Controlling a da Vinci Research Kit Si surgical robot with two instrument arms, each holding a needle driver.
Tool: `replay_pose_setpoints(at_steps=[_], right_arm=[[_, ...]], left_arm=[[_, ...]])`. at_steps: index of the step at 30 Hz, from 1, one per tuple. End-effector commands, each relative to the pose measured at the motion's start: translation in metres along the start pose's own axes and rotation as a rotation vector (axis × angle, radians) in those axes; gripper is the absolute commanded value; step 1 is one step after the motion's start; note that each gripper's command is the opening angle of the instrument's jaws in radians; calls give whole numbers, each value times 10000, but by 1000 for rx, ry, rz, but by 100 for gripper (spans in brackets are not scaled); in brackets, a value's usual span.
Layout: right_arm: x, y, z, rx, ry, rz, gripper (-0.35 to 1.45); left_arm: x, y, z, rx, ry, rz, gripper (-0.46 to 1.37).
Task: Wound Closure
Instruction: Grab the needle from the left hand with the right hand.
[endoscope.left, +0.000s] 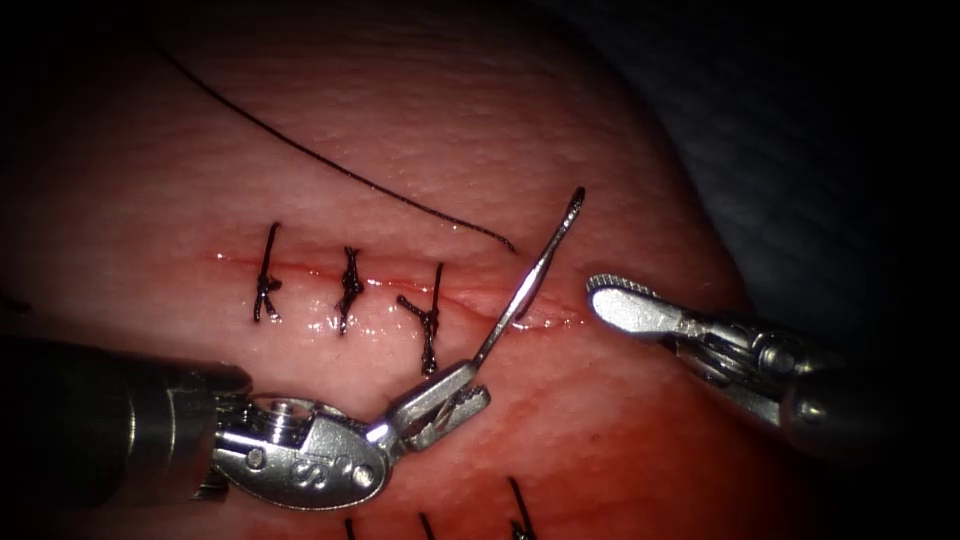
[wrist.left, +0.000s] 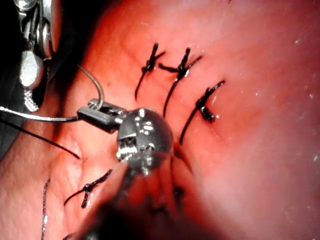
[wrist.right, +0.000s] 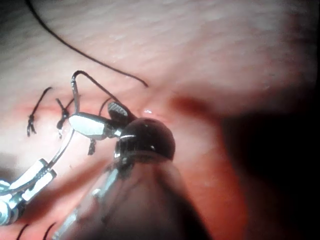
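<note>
The left tool (endoscope.left: 462, 392) is clenched on the needle (endoscope.left: 528, 280) near its pointed end, the needle rising free of the tissue (endoscope.left: 620, 130) over the cut (endoscope.left: 470, 300), its swaged end uppermost. The right tool (endoscope.left: 618, 305) hangs closed and empty just right of it. With so short a hold, the needle may swivel or slip. The thread (endoscope.left: 320, 160) lies slack toward the far left edge and might snag the knotted stitches (endoscope.left: 348, 290). There are no containers.

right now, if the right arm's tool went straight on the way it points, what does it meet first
Probably the curved steel needle, held near one end by the left arm's tool. It stands across the path of the right arm's tool, though depth is unclear, so the tool might pass beside it.
</note>
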Motion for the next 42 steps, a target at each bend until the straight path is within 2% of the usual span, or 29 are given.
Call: replay_pose_setpoints(at_steps=[1, 12, 16, 19, 22, 30, 35, 42], right_arm=[[-2, -1, 1, -3, -7, -20, 94], [-12, -7, 11, -25, -16, -75, 92], [-15, -9, 15, -18, -23, -74, 85], [-18, -11, 19, -9, -35, -80, 74], [-19, -11, 23, -5, -40, -85, 50], [-22, -11, 26, 1, -46, -86, 23], [-23, -11, 24, 3, -47, -87, 0], [-28, -10, 25, 14, -59, -95, 11]], left_arm=[[0, 3, 1, 3, 1, 3, -35], [2, 18, 5, 26, -1, 46, -35], [2, 19, 5, 25, 0, 52, -35], [2, 19, 5, 25, 0, 52, -35], [3, 19, 4, 22, 5, 52, -35], [5, 19, 3, 17, 6, 52, -35], [7, 19, 2, 18, 9, 51, -35], [7, 18, 3, 18, 12, 50, -35]])
